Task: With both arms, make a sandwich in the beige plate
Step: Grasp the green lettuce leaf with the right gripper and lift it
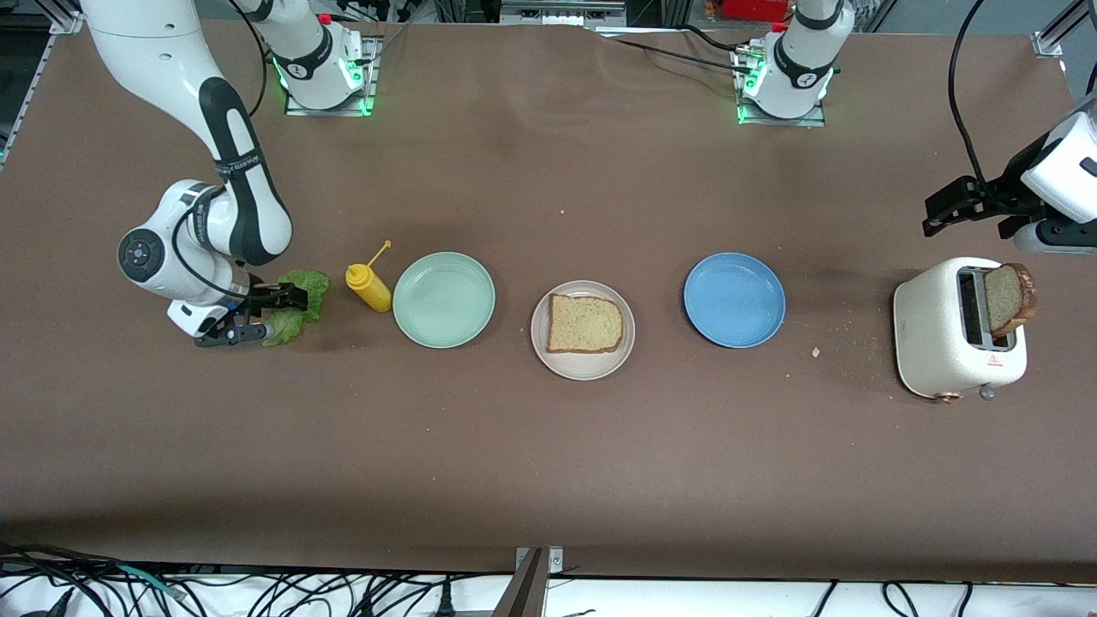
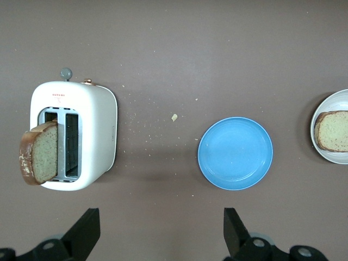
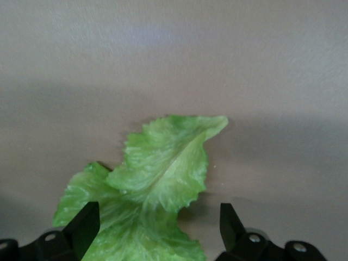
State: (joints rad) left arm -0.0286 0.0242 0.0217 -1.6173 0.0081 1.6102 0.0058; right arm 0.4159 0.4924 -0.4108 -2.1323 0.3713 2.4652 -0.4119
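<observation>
Straddling the lettuce leaf, the right gripper sits low at the right arm's end of the table, fingers spread wide and nothing clamped yet. In the right wrist view the leaf runs lengthwise away from the gripper, its broad end down between the two open fingers, its tip pointing off past them. So the closing line cuts across the leaf's long axis; a pinch here would likely catch the wide base end.

Beige plate sits mid-table with one bread slice already flat on it, between the mint-green plate and the blue plate. Lettuce lies well apart from that plate, past the mustard bottle and the green plate, so the right arm is clearly the nearer one for it.

Left gripper hangs open and empty in the air by the toaster, waiting. Second slice stands upright in the toaster slot, sticking out the top, near that left gripper.
</observation>
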